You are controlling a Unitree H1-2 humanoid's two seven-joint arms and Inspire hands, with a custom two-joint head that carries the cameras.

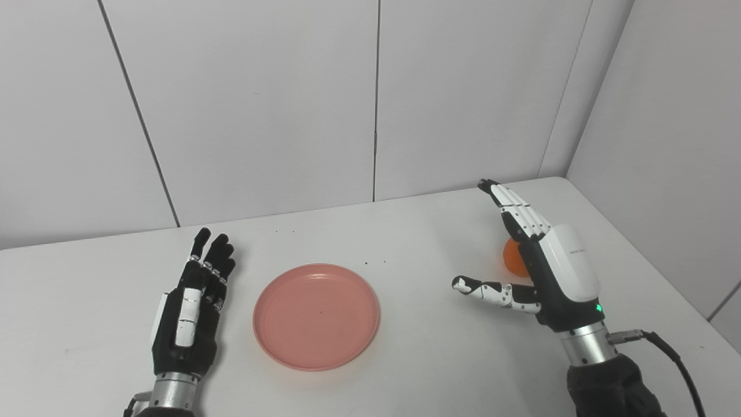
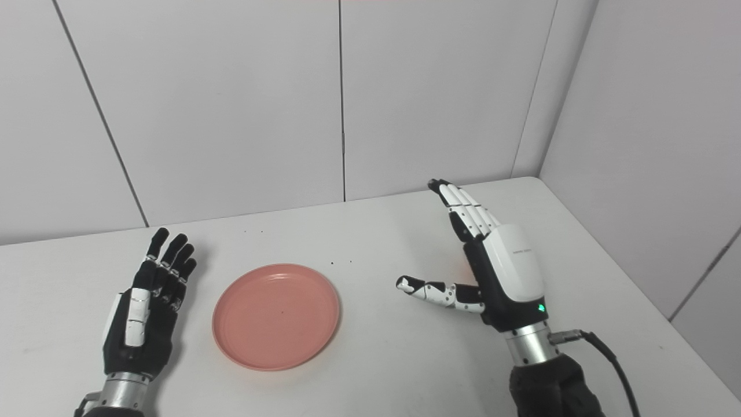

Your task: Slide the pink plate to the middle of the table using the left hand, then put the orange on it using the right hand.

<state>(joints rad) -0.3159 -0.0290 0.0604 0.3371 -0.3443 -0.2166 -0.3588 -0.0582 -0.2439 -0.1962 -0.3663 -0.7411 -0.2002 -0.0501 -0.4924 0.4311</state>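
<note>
The pink plate point(image 1: 316, 315) lies flat and empty near the middle of the white table point(image 1: 405, 231). My left hand point(image 1: 191, 307) is open, fingers straight, resting just left of the plate and apart from it. My right hand point(image 1: 535, 260) is open on the right side of the table, fingers stretched forward, thumb pointing left. The orange point(image 1: 513, 258) sits on the table right behind that hand's fingers, mostly hidden by them; in the right eye view only a sliver of it point(image 2: 463, 269) shows. The hand does not hold it.
White wall panels point(image 1: 370, 98) close the table's far side and right side. The table's right edge point(image 1: 666, 278) runs close to my right arm. A black cable point(image 1: 671, 353) trails from the right wrist.
</note>
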